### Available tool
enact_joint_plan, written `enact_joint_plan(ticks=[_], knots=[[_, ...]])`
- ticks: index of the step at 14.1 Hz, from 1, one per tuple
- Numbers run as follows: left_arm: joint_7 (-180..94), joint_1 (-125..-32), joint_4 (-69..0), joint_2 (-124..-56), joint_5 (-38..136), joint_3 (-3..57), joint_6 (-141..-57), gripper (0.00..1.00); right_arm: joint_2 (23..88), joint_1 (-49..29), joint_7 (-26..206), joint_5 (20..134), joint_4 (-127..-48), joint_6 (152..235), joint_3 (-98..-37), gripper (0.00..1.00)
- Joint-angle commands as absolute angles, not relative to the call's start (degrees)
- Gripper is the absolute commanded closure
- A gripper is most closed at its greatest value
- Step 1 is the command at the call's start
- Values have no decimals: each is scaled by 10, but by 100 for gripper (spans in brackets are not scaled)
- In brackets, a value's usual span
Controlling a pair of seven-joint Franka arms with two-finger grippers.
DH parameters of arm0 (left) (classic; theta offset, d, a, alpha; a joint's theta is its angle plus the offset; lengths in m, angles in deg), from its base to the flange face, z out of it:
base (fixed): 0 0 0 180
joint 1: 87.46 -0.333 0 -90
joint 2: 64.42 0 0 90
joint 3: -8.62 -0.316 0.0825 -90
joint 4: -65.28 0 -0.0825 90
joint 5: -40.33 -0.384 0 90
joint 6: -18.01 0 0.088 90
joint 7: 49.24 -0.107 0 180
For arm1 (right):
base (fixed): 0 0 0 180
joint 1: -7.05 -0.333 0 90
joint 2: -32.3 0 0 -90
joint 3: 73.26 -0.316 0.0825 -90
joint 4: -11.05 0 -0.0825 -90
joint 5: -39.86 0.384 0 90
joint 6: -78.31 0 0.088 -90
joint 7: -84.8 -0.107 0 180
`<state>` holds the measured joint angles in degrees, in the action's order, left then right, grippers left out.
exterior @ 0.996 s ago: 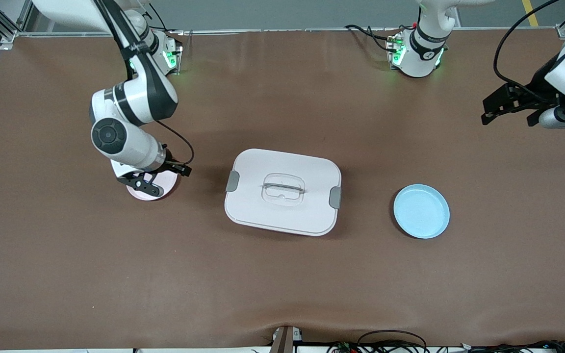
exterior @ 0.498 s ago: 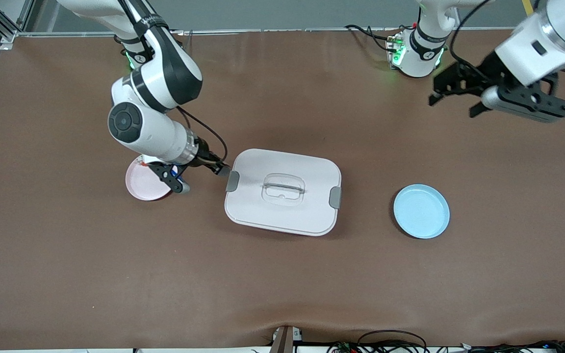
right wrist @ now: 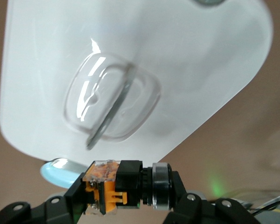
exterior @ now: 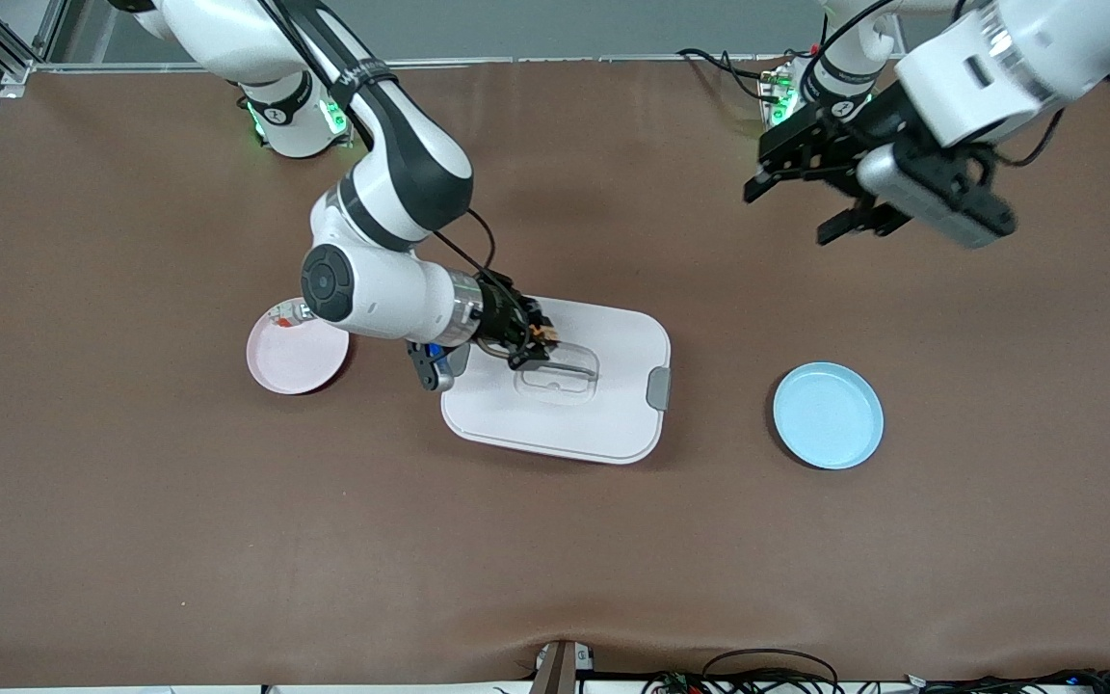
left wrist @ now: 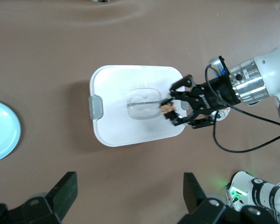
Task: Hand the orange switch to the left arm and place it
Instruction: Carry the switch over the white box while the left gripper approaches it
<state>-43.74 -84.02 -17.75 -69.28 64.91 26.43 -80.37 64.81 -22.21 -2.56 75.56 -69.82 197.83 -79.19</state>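
Right wrist view shows the orange switch clamped between the right gripper's fingers, held in the air over the lid of the white box. The left gripper, fingers spread and empty, hangs over bare table near its arm's base. This looks like the carry toward a handover; next the grippers need to meet in the air, clear of the box.

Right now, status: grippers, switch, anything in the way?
Right gripper shut on orange switch, over the box lid. Left gripper open, up over bare table, toward left arm's end. Box directly under the carry path.
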Motion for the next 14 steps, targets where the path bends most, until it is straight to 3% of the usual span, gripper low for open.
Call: enact_joint_plan(ticks=[1, 7, 11, 14], knots=[[-490, -843, -173, -728, 659, 266, -813, 0, 693, -249, -99, 776, -631, 2024, -788, 100], [-492, -840, -238, -751, 663, 267, -904, 0, 727, -291, -188, 825, -615, 2194, -789, 100], [-500, -844, -235, -795, 679, 267, -911, 5, 763, -306, -258, 845, -534, 2215, -788, 100], [-502, -833, -231, -823, 679, 267, -957, 9, 767, -320, -276, 845, -520, 2243, -789, 100]])
